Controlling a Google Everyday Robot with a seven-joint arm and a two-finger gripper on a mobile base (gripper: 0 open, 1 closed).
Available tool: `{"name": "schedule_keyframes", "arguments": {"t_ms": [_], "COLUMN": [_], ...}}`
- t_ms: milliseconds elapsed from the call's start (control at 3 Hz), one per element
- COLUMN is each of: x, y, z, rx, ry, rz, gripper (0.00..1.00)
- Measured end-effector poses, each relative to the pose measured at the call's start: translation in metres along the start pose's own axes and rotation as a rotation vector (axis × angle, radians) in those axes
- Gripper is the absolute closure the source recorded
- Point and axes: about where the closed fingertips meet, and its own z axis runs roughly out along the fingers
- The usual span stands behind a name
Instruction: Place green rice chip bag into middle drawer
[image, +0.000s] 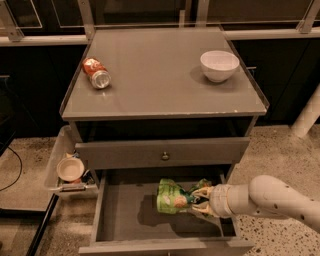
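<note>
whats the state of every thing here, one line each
middle drawer: pulled open
upper drawer: closed
green rice chip bag: held by its right end above the middle drawer's floor
gripper: shut on the bag, over the middle drawer
soda can: on its side
white bowl: upright

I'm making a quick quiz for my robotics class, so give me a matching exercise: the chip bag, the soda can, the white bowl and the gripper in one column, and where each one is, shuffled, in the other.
1. green rice chip bag
2. soda can
3. white bowl
4. gripper

A. upright on the cabinet top
B. on its side on the cabinet top
C. at the right side of the open middle drawer, gripping the bag
D. held over the middle drawer

Pairs: 1-D, 2-B, 3-A, 4-C.
</note>
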Motion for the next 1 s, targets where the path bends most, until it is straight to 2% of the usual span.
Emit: {"name": "schedule_keyframes", "arguments": {"t_ms": [667, 1000], "x": [0.027, 0.037], "y": [-0.030, -0.035], "z": [0.080, 0.116], "rx": [0.054, 0.039], "ry": [-0.019, -0.017], "rz": [-0.022, -0.042], "gripper": [1.00, 1.00]}}
